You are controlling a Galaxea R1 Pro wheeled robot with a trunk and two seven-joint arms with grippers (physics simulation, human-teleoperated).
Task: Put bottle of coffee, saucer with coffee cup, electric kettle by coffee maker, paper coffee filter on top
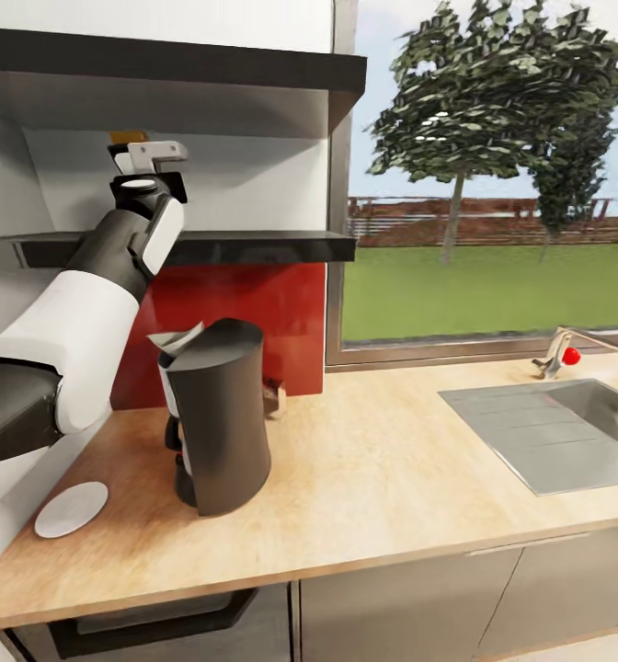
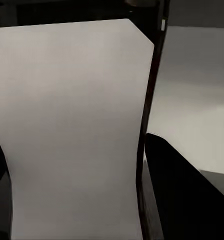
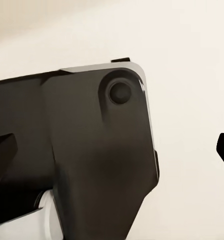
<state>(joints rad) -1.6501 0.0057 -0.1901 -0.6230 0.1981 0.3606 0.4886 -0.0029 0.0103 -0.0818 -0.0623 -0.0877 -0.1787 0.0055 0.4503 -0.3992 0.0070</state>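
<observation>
The left pincer (image 1: 153, 156) was raised to the kitchen shelf (image 1: 254, 246), a brown-topped thing, probably the bottle of coffee (image 1: 128, 137), seen just beyond it, upright. Whether it was gripped could not be told. The coffee maker (image 1: 219, 414) was left far below on the table (image 1: 392, 460).

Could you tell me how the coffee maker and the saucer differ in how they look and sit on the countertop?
The coffee maker is tall, dark grey and stands upright; the saucer is flat, round, white and lies low. The coffee maker carries a white paper coffee filter on its top; the saucer is bare. The coffee maker is far bulkier than the saucer. Both rest on the light-wood countertop, apart from each other.
</observation>
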